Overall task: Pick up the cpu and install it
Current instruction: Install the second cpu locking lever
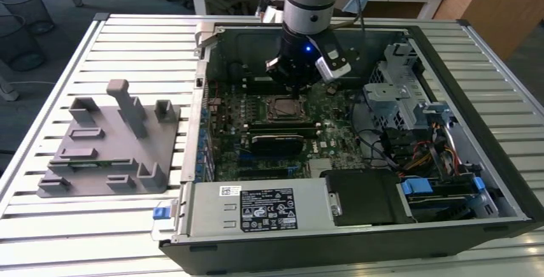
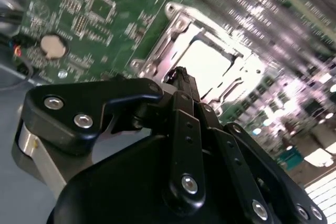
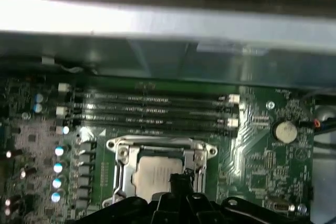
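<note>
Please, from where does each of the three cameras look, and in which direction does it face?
Exterior view: high, off the arm, looking down into the open computer case; the arm shows.
First wrist view: on the arm, facing the cpu in its socket; gripper shows.
Second wrist view: low, behind the gripper.
Both wrist views share the cpu.

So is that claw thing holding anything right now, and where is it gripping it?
Nothing seems held. The gripper has its fingertips together just above the cpu, which already lies in its socket on the green board. Whether they touch the chip cannot be told.
</note>
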Robot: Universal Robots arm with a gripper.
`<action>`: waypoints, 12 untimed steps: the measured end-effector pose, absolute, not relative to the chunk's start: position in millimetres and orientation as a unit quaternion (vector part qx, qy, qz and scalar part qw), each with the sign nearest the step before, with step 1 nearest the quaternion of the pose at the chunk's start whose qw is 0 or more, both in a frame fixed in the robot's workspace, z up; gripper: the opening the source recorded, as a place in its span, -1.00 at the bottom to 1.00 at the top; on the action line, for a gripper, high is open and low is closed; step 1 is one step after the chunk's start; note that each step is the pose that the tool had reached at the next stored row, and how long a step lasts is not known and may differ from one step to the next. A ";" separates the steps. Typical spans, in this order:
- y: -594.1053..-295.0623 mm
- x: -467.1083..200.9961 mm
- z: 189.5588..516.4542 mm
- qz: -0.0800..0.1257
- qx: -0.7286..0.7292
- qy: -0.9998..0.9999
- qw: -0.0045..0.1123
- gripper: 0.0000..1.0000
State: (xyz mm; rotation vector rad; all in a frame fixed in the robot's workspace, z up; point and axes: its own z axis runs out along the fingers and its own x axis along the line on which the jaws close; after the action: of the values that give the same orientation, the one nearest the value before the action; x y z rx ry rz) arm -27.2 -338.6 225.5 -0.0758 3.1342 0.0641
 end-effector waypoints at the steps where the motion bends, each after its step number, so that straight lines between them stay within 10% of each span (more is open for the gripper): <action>1: -340.4 -27.3 225.3 0.021 -0.024 0.999 0.003 -0.79; 12: -350.1 -28.7 235.7 0.021 -0.024 0.999 0.003 -0.79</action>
State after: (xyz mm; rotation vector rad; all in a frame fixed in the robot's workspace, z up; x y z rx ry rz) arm -28.7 -350.1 235.7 -0.0760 3.1341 0.0644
